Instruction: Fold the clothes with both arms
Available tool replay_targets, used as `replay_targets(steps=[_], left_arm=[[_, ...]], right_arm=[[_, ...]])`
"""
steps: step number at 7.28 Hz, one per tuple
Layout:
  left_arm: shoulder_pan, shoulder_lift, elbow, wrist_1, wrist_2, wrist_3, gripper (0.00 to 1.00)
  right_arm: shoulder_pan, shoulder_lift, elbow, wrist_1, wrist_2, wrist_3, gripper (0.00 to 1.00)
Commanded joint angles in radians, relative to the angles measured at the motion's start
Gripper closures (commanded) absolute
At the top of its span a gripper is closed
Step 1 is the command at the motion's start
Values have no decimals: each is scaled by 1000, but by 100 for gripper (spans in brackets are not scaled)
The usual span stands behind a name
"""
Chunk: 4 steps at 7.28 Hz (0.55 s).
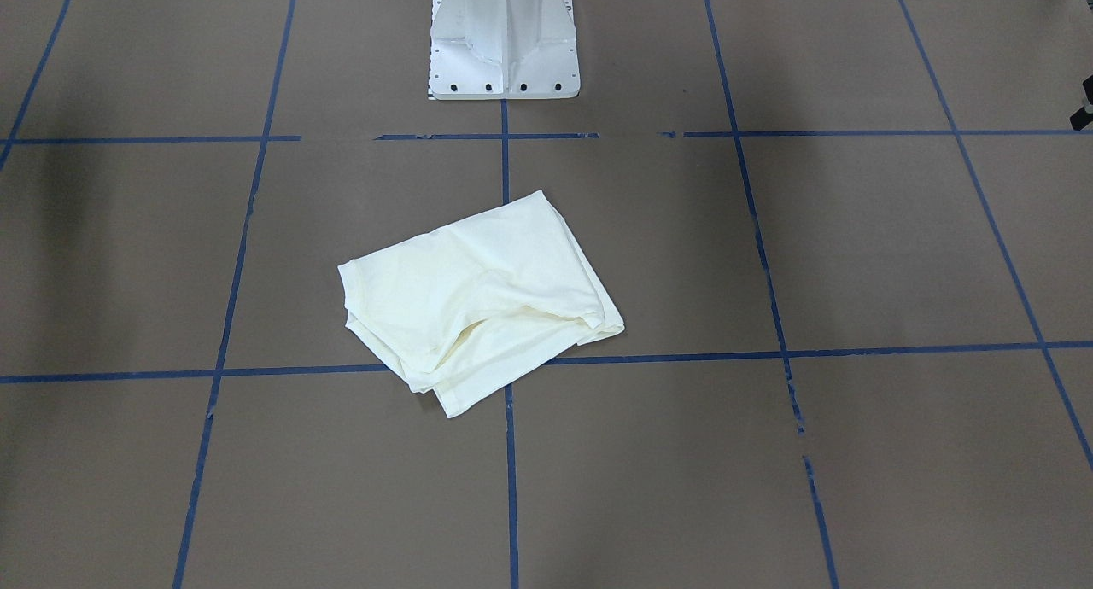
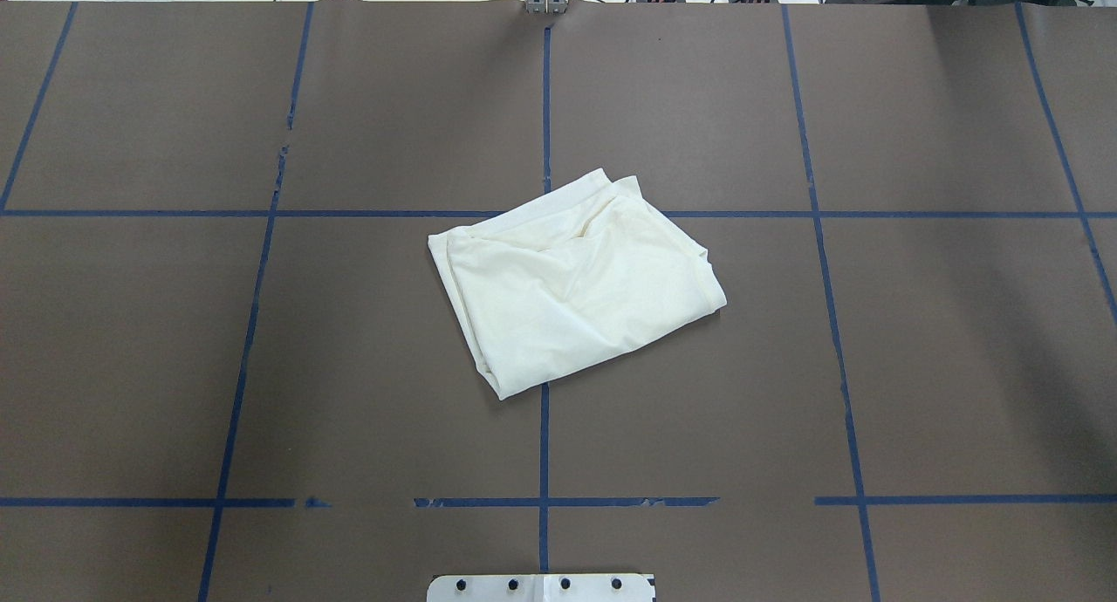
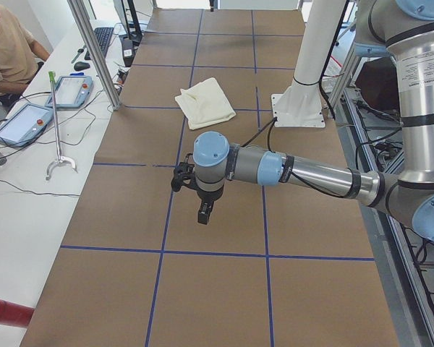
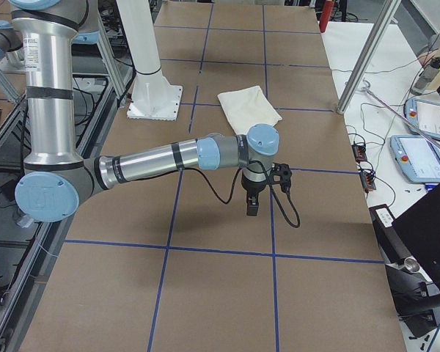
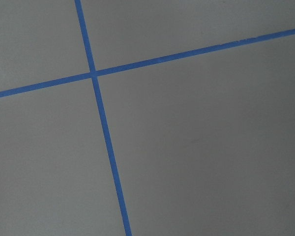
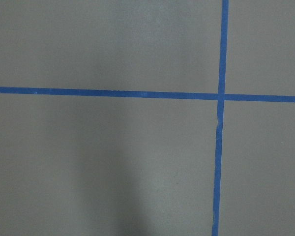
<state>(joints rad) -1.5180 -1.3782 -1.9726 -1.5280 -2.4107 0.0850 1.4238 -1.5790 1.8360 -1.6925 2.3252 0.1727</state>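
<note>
Tabletop (image 1: 854, 247) paper lies nearest in the front view. The shirt (image 1: 478, 303) sits mid-tabletop, folded into a rumpled rectangle.

Overhead: no arm is over the shirt.

Left side view: the left claw (image 3: 205, 211) hangs well apart from the shirt; I cannot tell its jaw state.

Right side view: the right claw (image 4: 252, 207) likewise; cannot tell.

Wrist views: tape (image 5: 103, 128) lines only.

Judgement: folding looks nearly complete. Any next move calls for squaring loose edges.
</note>
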Motion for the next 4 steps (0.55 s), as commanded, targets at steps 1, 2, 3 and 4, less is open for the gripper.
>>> replay_targets(steps=[1, 2, 3, 4], left_arm=[[1, -4, 6, -40, -4, 2, 0], [1, -13, -6, -37, 2, 2, 0], [-1, -15, -9, -37, 11, 4, 0], [1, -16, -8, -37, 12, 5, 0]], right_arm=[[-2, 2, -20, 40, 11, 2, 0], [-2, 2, -20, 40, 31, 2, 0], [-2, 5, -24, 42, 39, 4, 0], [0, 4, -15, 42, 40, 5, 0]])
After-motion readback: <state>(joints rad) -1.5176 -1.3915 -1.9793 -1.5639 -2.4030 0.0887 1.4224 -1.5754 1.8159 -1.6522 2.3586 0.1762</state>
